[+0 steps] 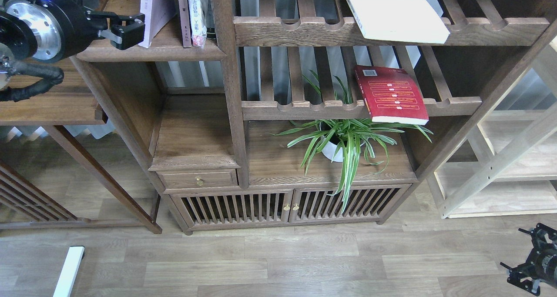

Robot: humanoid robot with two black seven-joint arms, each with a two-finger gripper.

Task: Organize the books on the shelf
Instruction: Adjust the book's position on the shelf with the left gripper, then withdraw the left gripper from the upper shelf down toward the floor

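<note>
The pale lavender book (154,10) stands leaning on the solid dark-brown shelf (165,52) at the upper left. My left gripper (126,29) is just left of it, clear of it, with its fingers apart and nothing between them. The white book (394,12) lies flat on the upper slatted rack. The red book with yellow bands (389,95) lies flat on the lower slatted rack, overhanging its front rail. My right gripper (533,266) hangs low at the bottom right over the floor, small and dark.
A thin brown-spined book (183,18) and a plastic-wrapped book (196,14) stand right of the lavender one. A potted spider plant (343,140) sits under the red book. A pale wood rack (500,171) stands at the right. A post (226,49) borders the shelf.
</note>
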